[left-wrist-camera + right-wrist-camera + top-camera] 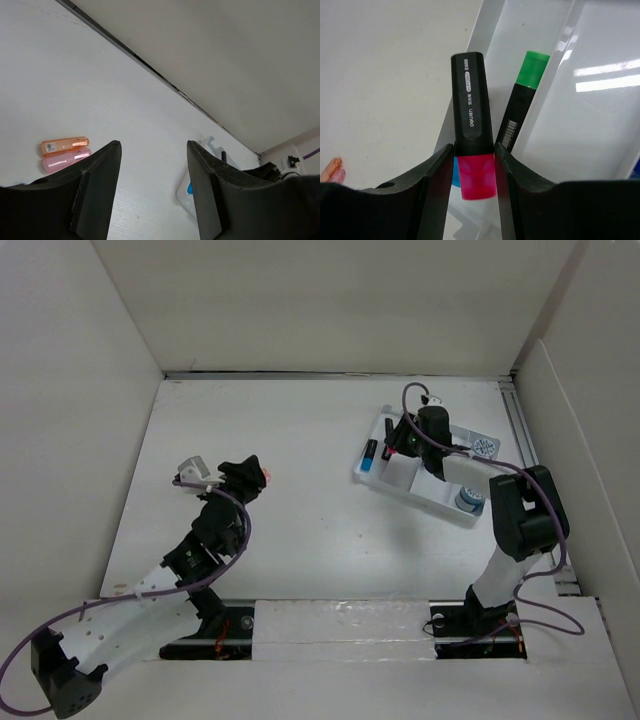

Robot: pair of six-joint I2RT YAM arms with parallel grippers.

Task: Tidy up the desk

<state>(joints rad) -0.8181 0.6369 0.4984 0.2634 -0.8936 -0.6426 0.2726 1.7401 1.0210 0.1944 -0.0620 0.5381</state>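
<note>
The desk is a large white tabletop between white walls. My right gripper hovers over the left end of a white compartment tray. In the right wrist view it is opening around a black highlighter with a pink cap, above the tray's rim. A green-capped highlighter lies in the tray beside it. My left gripper is open and empty above the desk's left half; its jaws stand wide apart. Two small cases, one orange and one pink, lie on the desk beside it.
A blue-capped marker lies in the tray's left end. A blue and white roll sits in the tray's near compartment and another in its far right part. White walls border the desk on three sides.
</note>
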